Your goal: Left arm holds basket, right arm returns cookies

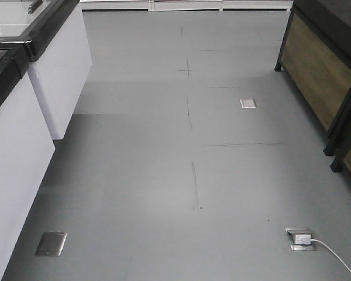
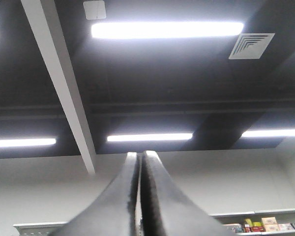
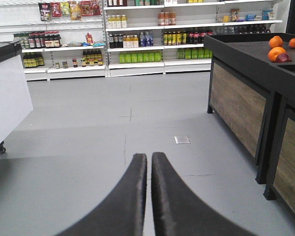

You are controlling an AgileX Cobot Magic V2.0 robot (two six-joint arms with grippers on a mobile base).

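Observation:
The basket and the cookies are out of view in all three views. My left gripper (image 2: 141, 153) points up at the ceiling, its two black wedge fingers pressed together with nothing between them. My right gripper (image 3: 149, 155) points level along the grey shop floor, fingers shut with only a hairline gap and nothing held. Neither arm shows in the front-facing view, which holds bare floor between white cabinets and a black and wood stand.
White freezer cabinets (image 1: 23, 105) line the left. A black and wood produce stand (image 3: 246, 93) with oranges (image 3: 278, 48) is on the right. Stocked shelves (image 3: 137, 44) fill the far wall. Floor sockets (image 1: 51, 243), one with a white plug and cable (image 1: 304, 239), sit in the floor.

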